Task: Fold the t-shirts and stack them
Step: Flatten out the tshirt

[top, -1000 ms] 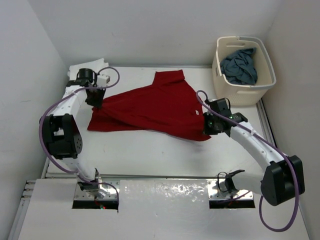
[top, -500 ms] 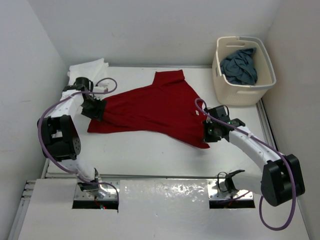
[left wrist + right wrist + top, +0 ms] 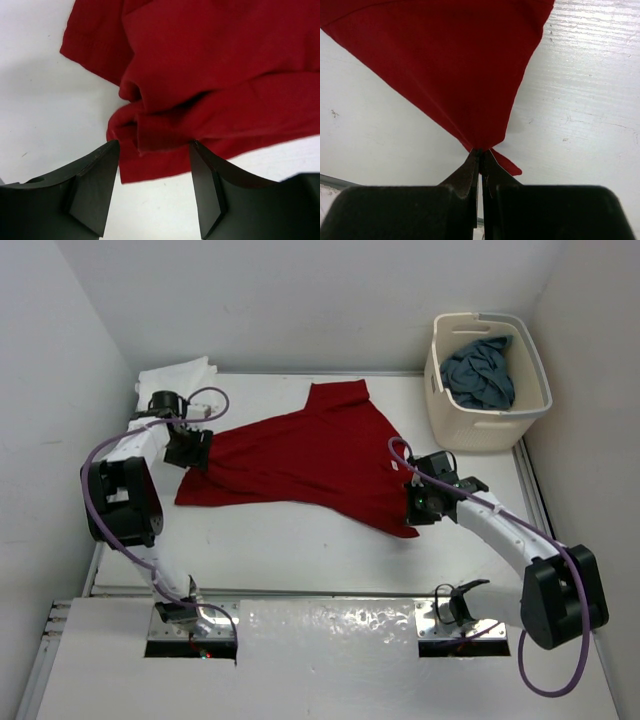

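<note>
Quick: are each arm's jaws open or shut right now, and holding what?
Left gripper: jaws open, bunched edge of the red t-shirt between them, ungripped.
Right gripper: jaws shut on a corner of the red t-shirt.

My left gripper [image 3: 152,150]: jaws apart, two dark fingers [image 3: 92,192] rising from bottom of frame, inner faces turned toward each other. Red t-shirt [image 3: 215,70] fills top and right of view, lying on white table [image 3: 40,110]. Bunched, rolled fold of cloth sits in line with gap between my fingertips, not pinched. Flat layer shows under fold. Hemmed, stitched corner juts out upper left. Bare table shows left and lower right.
</note>
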Controlling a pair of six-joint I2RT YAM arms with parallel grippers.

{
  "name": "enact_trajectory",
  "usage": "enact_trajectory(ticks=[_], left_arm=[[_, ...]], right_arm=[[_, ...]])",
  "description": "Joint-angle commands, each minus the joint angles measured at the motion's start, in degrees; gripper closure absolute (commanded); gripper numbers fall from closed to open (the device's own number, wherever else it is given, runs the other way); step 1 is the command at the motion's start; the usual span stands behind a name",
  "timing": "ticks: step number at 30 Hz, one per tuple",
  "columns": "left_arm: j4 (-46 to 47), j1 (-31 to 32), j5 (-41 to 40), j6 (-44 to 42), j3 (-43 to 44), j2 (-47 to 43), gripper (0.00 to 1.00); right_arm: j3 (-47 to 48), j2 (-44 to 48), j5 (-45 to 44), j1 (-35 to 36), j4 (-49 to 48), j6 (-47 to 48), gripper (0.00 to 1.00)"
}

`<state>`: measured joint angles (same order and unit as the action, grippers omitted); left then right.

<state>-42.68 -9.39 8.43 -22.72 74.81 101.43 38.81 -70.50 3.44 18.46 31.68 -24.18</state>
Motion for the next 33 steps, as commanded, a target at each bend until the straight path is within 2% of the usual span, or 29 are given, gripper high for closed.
enact_trajectory(ticks=[1,4,7,8,10,16,23,29,33], left_arm=[[3.56,0.07,-0.61,1.71,2.62,1.23,0.46],[4.52,-0.02,1.42,2.24,2.98,1.58,0.56],[5.58,-0.02,2.03,2.33,2.71,1.67,0.74],[5.32,-0.02,2.12,2.42,2.98,1.84,0.83],[4.62,-0.02,2.30,2.15,3.07,1.50,0.94],[0.58,-0.02,0.37,-0.66,2.98,-3.16,1.00],[-4.52,-0.10,1.59,-3.21,3.15,-6.42,1.00],[-8.38,-0.10,3.35,-3.82,5.88,-6.06,1.00],[-6.38,-0.02,3.44,-3.39,7.45,-5.98,1.00]], right_arm=[[0.74,-0.16,-0.63,-0.26,-1.18,0.28,1.00],[0.48,-0.34,-0.89,-0.26,-1.27,0.28,1.00],[0.39,-0.78,-0.81,-0.26,-1.36,0.19,1.00],[0.57,-0.95,-0.72,-0.26,-1.27,0.28,1.00],[0.83,-0.96,-0.89,-0.26,-0.83,0.37,1.00],[1.80,-0.87,-1.33,-0.53,-0.22,1.07,1.00],[-1.54,0.71,4.11,-3.86,-1.62,-0.51,1.00],[-0.66,0.89,4.91,-4.57,-0.57,-0.25,1.00],[-0.49,1.07,5.70,-5.71,-3.45,-0.95,1.00]])
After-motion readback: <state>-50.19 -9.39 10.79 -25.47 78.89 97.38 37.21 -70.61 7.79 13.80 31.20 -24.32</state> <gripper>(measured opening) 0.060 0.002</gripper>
